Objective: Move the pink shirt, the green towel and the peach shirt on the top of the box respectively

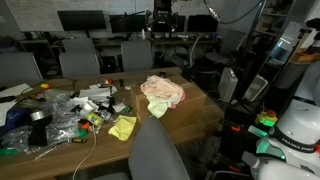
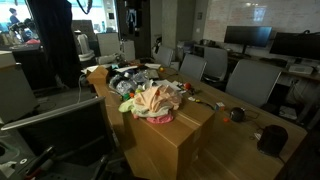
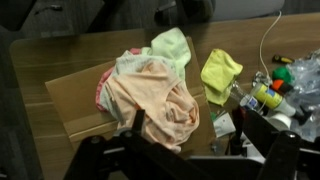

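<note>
A peach shirt [image 3: 150,100] lies on top of a pile on the cardboard box [image 3: 68,98]. A pale green towel [image 3: 172,45] sticks out at the pile's near side. A pink shirt [image 3: 103,85] shows only as an edge under the peach one. The pile shows in both exterior views [image 1: 162,93] [image 2: 150,100], on the box [image 1: 198,102] [image 2: 195,130]. My gripper [image 3: 188,128] is open and empty, well above the pile. The arm [image 1: 163,22] stands at the table's near side.
A yellow-green cloth [image 3: 220,72] [image 1: 122,127] lies on the table beside the box. Bottles, tape, bags and a white cable [image 3: 265,40] clutter the table [image 1: 60,115]. Office chairs [image 1: 155,150] [image 2: 245,80] ring the table.
</note>
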Action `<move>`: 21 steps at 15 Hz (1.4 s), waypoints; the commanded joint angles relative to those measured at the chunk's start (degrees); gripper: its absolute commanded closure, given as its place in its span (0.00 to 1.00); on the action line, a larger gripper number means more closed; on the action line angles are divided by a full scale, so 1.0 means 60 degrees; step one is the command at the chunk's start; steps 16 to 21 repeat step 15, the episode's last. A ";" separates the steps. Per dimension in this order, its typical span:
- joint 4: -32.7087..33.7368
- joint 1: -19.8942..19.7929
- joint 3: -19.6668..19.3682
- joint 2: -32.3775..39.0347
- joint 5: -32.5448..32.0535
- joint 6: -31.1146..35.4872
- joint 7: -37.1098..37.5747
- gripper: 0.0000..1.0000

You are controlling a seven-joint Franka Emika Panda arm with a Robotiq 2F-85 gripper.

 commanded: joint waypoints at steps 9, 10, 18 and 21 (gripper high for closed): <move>-0.5507 0.0780 0.0923 -0.3058 0.0518 -0.0658 -0.4079 0.00; -0.5888 0.0834 0.1012 -0.3296 0.0427 -0.0468 -0.4120 0.00; -0.5928 0.0831 0.1138 -0.3139 0.0443 -0.0706 -0.4047 0.00; -0.5928 0.0831 0.1138 -0.3139 0.0443 -0.0706 -0.4047 0.00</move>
